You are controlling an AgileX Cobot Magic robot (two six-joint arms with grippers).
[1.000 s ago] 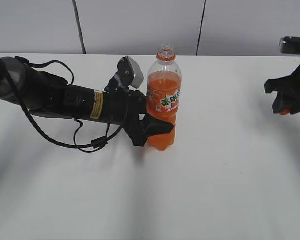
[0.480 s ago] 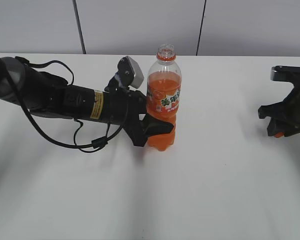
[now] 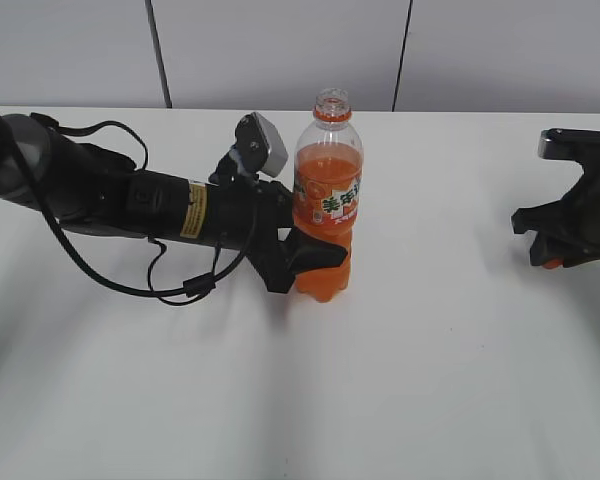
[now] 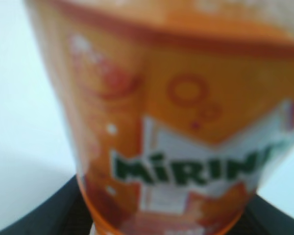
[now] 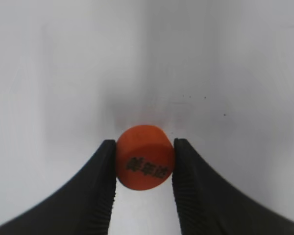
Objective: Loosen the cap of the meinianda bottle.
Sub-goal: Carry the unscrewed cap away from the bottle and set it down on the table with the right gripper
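Note:
The meinianda bottle [image 3: 326,200] stands upright on the white table, its neck open with no cap on it. My left gripper [image 3: 315,255] is shut on the bottle's lower waist; the left wrist view is filled by the blurred orange label [image 4: 186,137]. The small orange cap [image 5: 145,157], with dark printing on top, sits between the two black fingers of my right gripper [image 5: 144,159], which is shut on it just above the table. In the exterior view the right gripper [image 3: 552,255] is low at the far right, with a bit of orange showing under it.
The white table [image 3: 400,380] stretches around the bottle. The left arm [image 3: 130,200] with its looping black cables lies across the table's left half. A grey panelled wall [image 3: 280,50] stands behind the table's far edge.
My right gripper has moved down and a little left with the cap, coming low over the table. The left gripper and the bottle have not moved.

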